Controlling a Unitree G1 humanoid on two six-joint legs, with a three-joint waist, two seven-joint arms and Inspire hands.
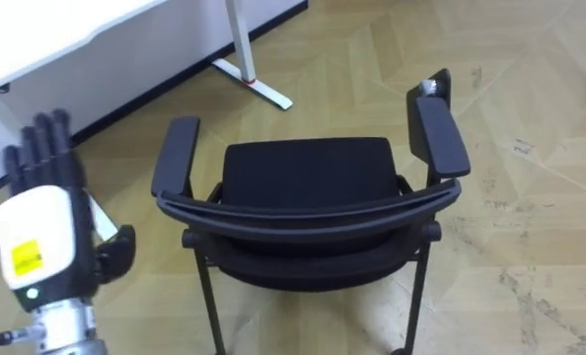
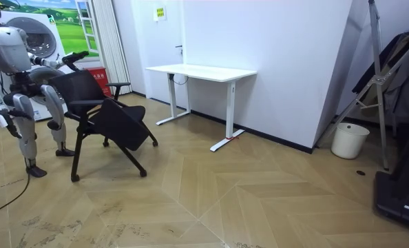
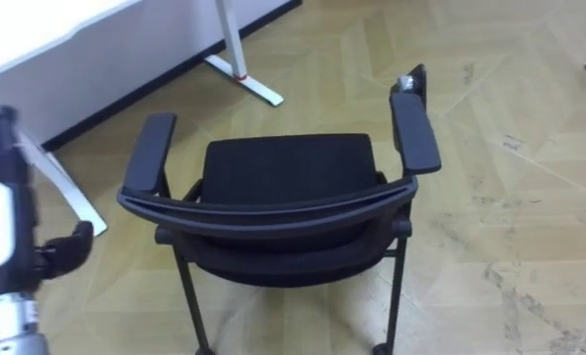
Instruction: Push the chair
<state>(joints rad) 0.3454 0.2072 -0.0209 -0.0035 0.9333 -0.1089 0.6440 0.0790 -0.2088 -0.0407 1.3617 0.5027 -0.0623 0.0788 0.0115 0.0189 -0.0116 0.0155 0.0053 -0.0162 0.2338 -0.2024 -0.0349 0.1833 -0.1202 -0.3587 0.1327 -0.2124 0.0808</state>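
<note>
A black chair with two armrests stands right before me, its curved backrest nearest and its seat facing away toward the desk. My left hand is raised to the left of the chair's left armrest. It is open with fingers straight up and touches nothing. In the room view I stand behind the chair at the room view's left, with one arm reaching toward the backrest top. My right hand hangs low at my side there.
A white desk stands beyond the chair against the white wall; its foot lies on the wood floor ahead. A white bin and dark equipment stand at the room view's right.
</note>
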